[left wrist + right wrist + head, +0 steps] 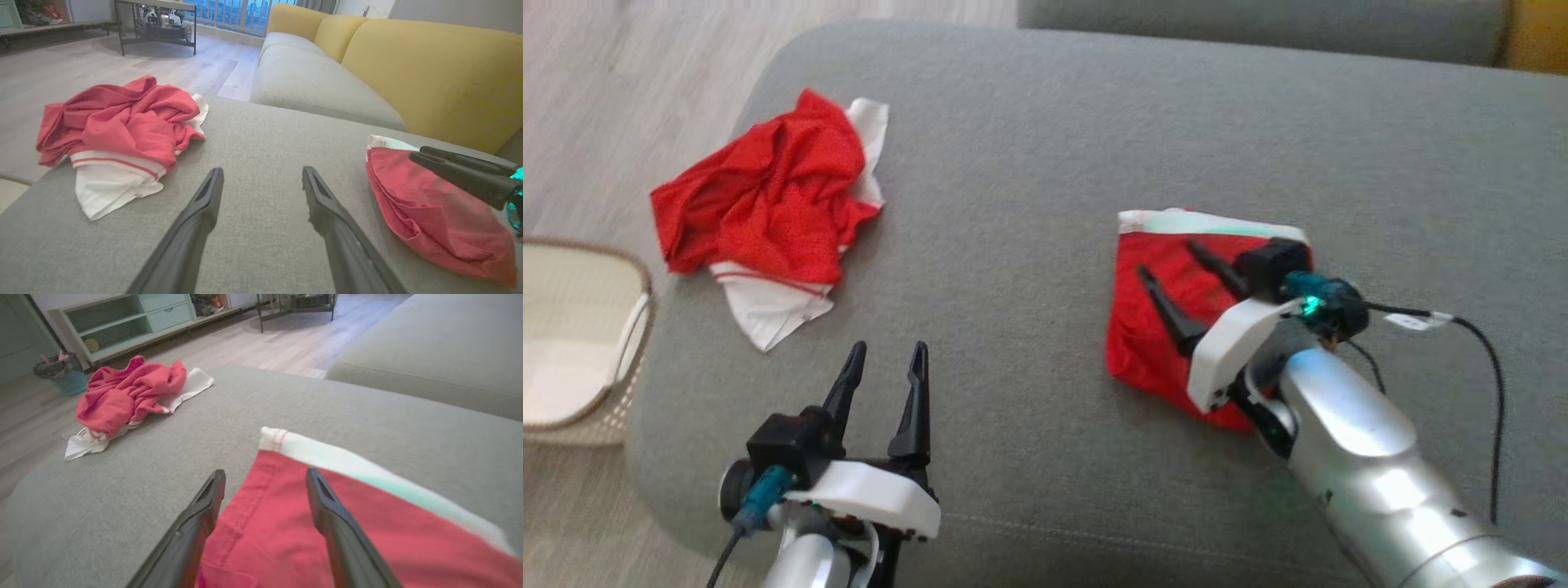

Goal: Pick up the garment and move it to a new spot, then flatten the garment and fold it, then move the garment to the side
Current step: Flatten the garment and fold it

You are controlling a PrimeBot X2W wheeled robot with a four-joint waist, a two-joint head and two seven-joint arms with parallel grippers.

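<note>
Progress: one red fabric garment with a white waistband, folded into a compact flat packet (1135, 359), lies on the right part of the grey woven sofa cushion (1029, 163). Judged from its shape, the move, flatten and fold steps are done for this piece. It already sits off to the right, so the move to the side looks finished or nearly so.

A second garment, a crumpled red mesh and white cloth heap (768, 204), lies at the cushion's far left edge, well apart from the folded packet. It is neither flattened nor folded. If it counts toward the task, the full cycle is left to do on it. A pale woven basket (605, 249) stands on the floor beside that edge.

Right gripper (1167, 256): jaws spread wide, nothing between them, fingers over the folded packet's upper part. The left wrist view suggests they are just above the cloth; contact cannot be confirmed.

Left gripper (888, 347): jaws fully apart, empty, over bare cushion between the two garments, touching neither.
</note>
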